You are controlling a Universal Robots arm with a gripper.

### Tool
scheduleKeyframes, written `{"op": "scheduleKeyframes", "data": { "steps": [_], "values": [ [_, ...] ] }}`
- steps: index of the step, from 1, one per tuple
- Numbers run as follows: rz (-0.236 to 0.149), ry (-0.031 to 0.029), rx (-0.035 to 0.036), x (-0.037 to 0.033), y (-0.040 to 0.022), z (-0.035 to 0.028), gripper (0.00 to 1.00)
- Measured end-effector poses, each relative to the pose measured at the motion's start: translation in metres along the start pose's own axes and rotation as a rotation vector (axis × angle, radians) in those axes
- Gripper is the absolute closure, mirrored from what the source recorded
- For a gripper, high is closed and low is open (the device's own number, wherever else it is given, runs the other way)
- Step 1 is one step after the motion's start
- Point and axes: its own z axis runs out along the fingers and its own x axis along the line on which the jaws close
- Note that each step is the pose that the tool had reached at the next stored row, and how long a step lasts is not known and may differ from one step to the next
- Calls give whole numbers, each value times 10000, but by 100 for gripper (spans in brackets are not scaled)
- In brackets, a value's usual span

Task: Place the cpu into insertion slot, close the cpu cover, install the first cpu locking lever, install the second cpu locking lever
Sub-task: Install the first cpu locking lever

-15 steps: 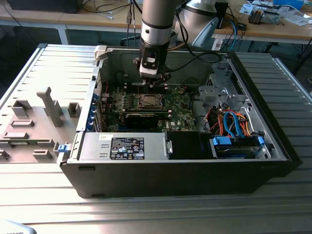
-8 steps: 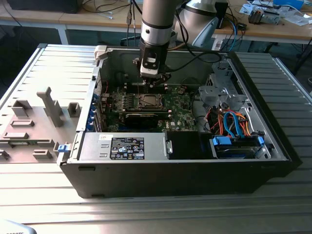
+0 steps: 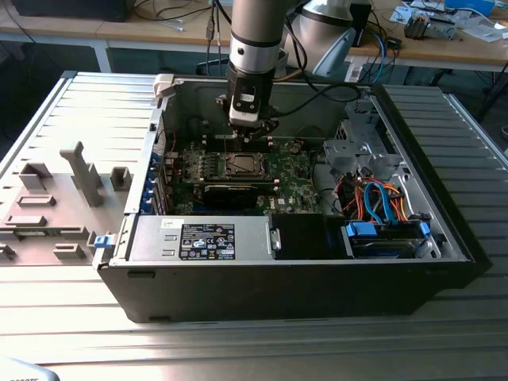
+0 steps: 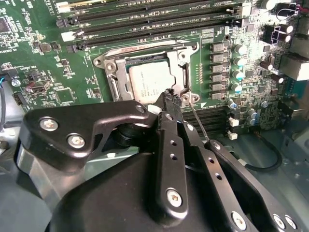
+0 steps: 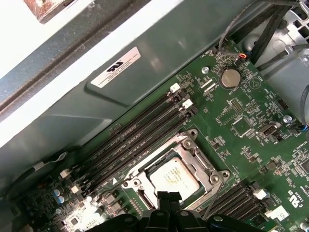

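Since the cpu [image 4: 150,83] already lies in the insertion slot [image 4: 116,84] with the cpu cover [image 4: 186,72] down around it, near the middle of the green motherboard [image 3: 290,171], the lever work looks to be in hand. Done well, it calls for pressing the thin locking lever [image 4: 199,121] flat and sideways under its catch without scraping the board. Coming straight down into the open computer case [image 3: 444,230], the arm holds the gripper [image 4: 169,99] at the socket's edge, its fingertips pinched together beside the lever.
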Motion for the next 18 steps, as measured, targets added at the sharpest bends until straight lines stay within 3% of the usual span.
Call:
{"op": "scheduleKeyframes", "data": {
  "steps": [18],
  "values": [
    [-716,-7,42,0,0,0,89]
  ]
}}
